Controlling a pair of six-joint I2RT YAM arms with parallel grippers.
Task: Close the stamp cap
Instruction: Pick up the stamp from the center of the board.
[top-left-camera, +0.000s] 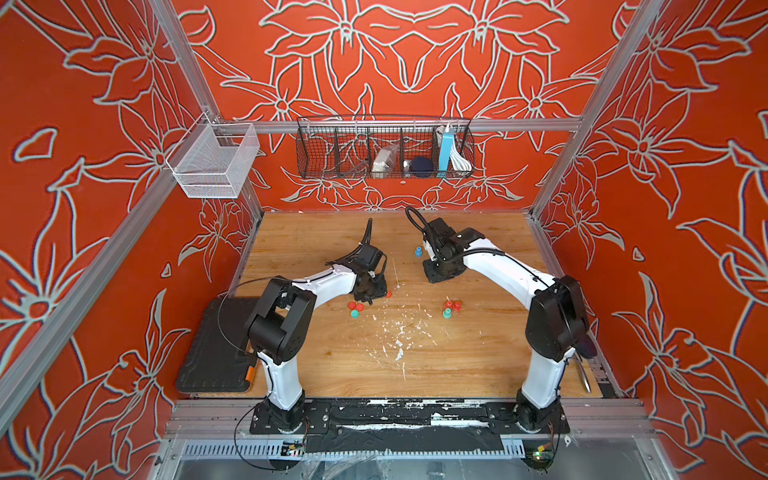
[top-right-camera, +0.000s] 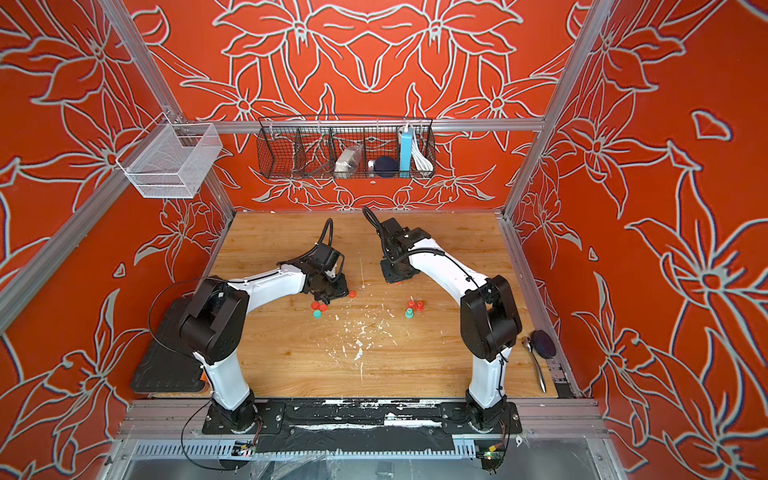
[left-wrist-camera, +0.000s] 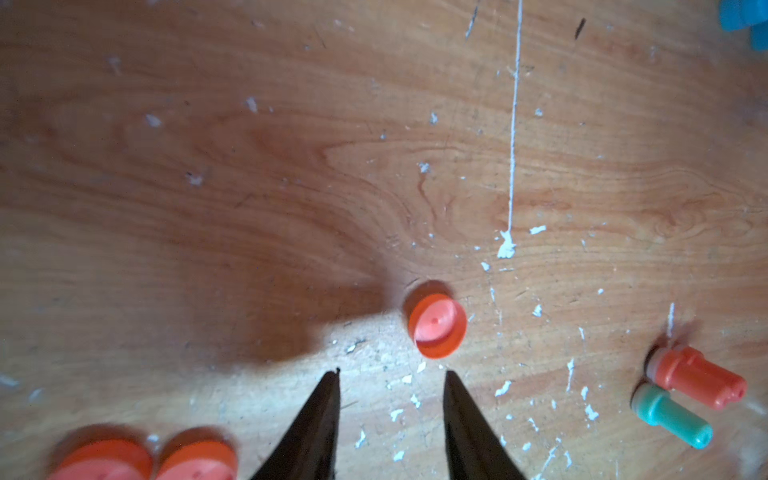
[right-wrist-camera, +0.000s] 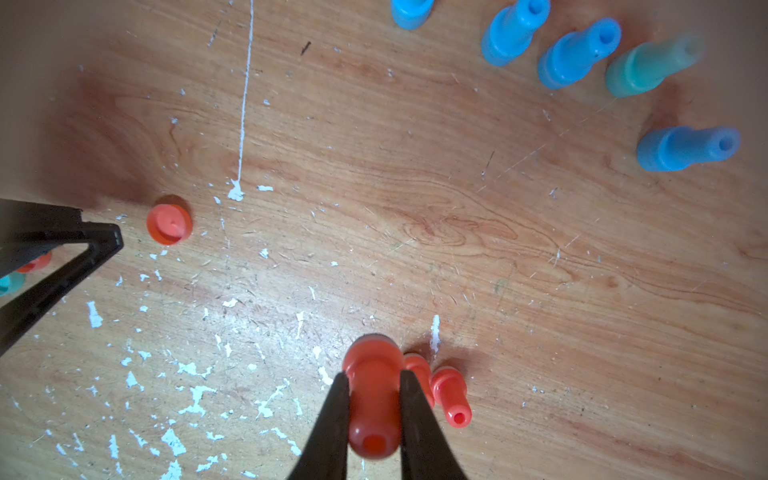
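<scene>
At the left of the desk (top-left-camera: 457, 365), two orange caps (left-wrist-camera: 104, 457) are lying side by side next to the left end effector (left-wrist-camera: 390, 374). A teal cap (top-left-camera: 354, 314) is sitting close by in a top view. The left end effector is hovering low over the wood with its fingers standing narrowly apart and nothing between them. A lone orange cap (left-wrist-camera: 436, 326) is resting just ahead of its tips, flat on the desk and untouched. It shows in both top views just beside the end effector's right side.

Further right, the right end effector (right-wrist-camera: 374, 374) is gripping an orange stamp (right-wrist-camera: 374, 411) by its narrow stem, with the wide end pointing away from the wrist. Two more orange stamps (right-wrist-camera: 451, 395) are lying just beyond it. A group of blue stamps (right-wrist-camera: 577, 54) and a teal one are standing well apart from it.

The step in hand appears to be fetching the cap, since the stamp is already held and the cap is not yet picked up. The next move probably calls for the left end effector to straddle the cap's rim and close on it. It then needs to carry the cap to the stamp's wide end, line it up squarely and press it on. The cap is small and could skid on the smooth wood.
</scene>
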